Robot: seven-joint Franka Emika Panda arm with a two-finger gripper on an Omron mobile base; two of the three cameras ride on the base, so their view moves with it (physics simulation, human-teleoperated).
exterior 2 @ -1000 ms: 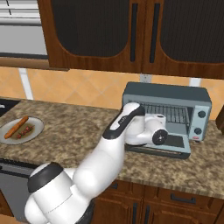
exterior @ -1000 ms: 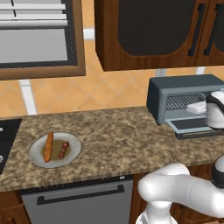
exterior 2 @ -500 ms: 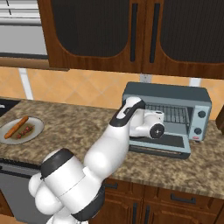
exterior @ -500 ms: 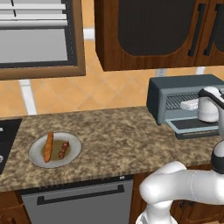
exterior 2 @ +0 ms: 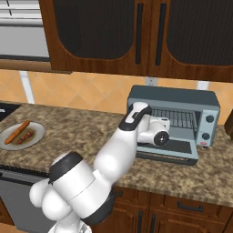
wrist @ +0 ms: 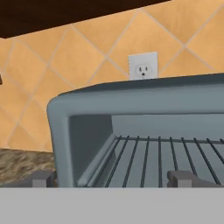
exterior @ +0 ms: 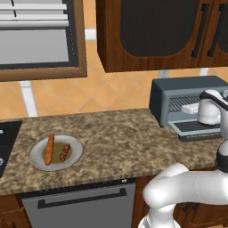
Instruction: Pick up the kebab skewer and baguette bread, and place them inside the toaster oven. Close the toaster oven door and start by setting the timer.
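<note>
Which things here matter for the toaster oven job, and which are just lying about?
For the job: kebab skewer, baguette bread, toaster oven, its dropped-open toaster oven door, the gripper.

Just there: plate, wall outlet, upper cabinets, window.

— Where do the two base cameras stand?
— Behind the arm, one on each side, both looking forward and down across the countertop. They share the plate at the left and the toaster oven at the right — each from its own angle.
— And the hand camera?
— Very near the toaster oven, facing straight into its open mouth — wire rack ahead, wall outlet on the tiles beyond.
</note>
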